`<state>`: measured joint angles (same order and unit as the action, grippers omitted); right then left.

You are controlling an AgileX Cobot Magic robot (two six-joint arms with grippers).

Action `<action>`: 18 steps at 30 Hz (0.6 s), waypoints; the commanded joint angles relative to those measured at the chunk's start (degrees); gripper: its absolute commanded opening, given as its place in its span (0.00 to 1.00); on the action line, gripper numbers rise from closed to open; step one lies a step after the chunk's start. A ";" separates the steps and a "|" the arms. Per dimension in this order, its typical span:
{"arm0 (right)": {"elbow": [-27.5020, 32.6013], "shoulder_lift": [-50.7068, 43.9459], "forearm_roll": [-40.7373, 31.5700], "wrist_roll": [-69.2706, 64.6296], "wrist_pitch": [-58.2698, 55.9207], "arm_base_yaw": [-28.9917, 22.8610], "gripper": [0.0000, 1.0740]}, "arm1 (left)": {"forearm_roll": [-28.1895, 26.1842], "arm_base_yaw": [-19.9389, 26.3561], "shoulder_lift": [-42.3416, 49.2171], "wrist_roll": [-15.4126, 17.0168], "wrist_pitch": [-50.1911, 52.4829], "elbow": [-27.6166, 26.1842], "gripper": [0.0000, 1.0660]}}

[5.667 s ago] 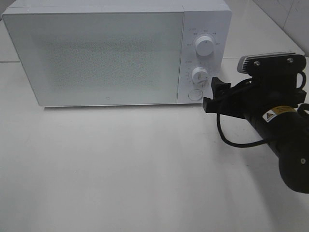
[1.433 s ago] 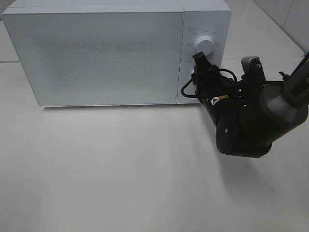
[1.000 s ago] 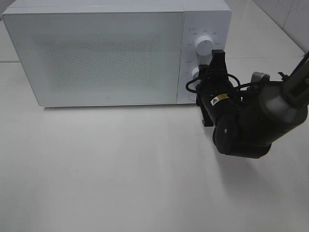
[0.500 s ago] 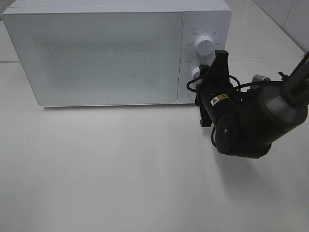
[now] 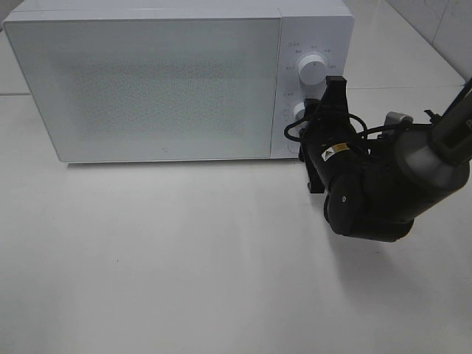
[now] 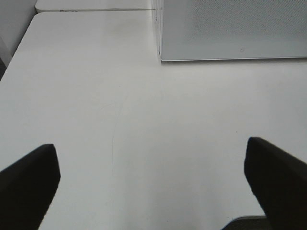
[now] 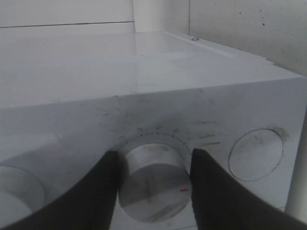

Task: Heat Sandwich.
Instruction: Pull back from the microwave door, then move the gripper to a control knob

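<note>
The sandwich is out of view. The white microwave [image 5: 147, 88] stands at the back of the table with its door closed. My right gripper [image 5: 310, 116] is at the control panel, with a finger on each side of the lower knob [image 5: 298, 112]. In the right wrist view the dark fingers [image 7: 98, 196] press against both sides of that knob [image 7: 153, 177], so the right gripper [image 7: 154, 184] is shut on it. My left gripper [image 6: 153, 191] is open over the bare white table [image 6: 120, 120], short of the microwave's front corner [image 6: 160, 52]. It does not show in the exterior high view.
An upper knob [image 5: 313, 70] sits above the held one, and a round button [image 7: 255, 154] sits on its other side. The right arm's bulky black body [image 5: 376, 188] hangs over the table in front of the panel. A wall stands to the right.
The right arm has come in from the right to the lower knob and rolled its wrist there. Over the last half second nothing has visibly moved.
</note>
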<state>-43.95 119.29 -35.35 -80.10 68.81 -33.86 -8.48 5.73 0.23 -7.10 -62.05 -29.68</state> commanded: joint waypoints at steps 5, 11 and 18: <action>-0.40 -0.46 -1.49 3.38 8.42 -0.11 0.41 | -0.40 -0.34 1.55 0.34 0.52 0.06 0.94; -0.29 -0.46 -1.32 4.07 9.00 -0.11 0.65 | -0.40 -0.34 1.55 0.34 0.52 0.06 0.94; 0.52 -0.63 0.97 4.24 7.79 -0.23 0.71 | -0.40 -0.34 1.55 0.34 0.52 0.06 0.94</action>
<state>-43.14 119.29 -35.70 -76.83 68.98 -33.92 -8.48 5.73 0.23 -7.10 -62.05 -29.68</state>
